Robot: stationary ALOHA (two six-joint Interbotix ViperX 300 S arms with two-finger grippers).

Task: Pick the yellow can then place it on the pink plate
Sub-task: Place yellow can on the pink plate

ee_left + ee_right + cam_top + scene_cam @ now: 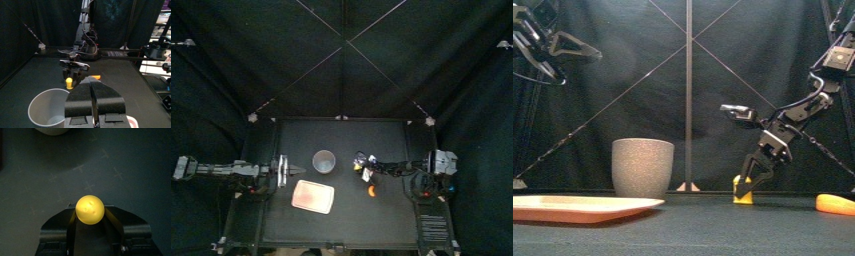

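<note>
The can (pixel 743 190) stands upright on the table, right of centre in the front view, with the right claw (pixel 754 183) lowered around it; the right wrist view looks straight down on its round yellow top, 1 jaw on each side, no gap between jaw and can, so the claw is closed on it. The plate (pixel 580 207) lies flat at the front view's lower left, well apart from the can; the cup (pixel 643 165) stands behind it, left of centre; an orange toy (pixel 834 204) lies at the lower right edge. The top view shows the can's top as a small yellow patch at the right claw, and shows the plate in front of the cup and the orange toy just below the claw. The left wrist view shows the left claw (pixel 95 86) with its 2 jaws pressed together on nothing, raised near the cup; the can appears beyond it in mid-frame, the orange toy just right of the can.
</note>
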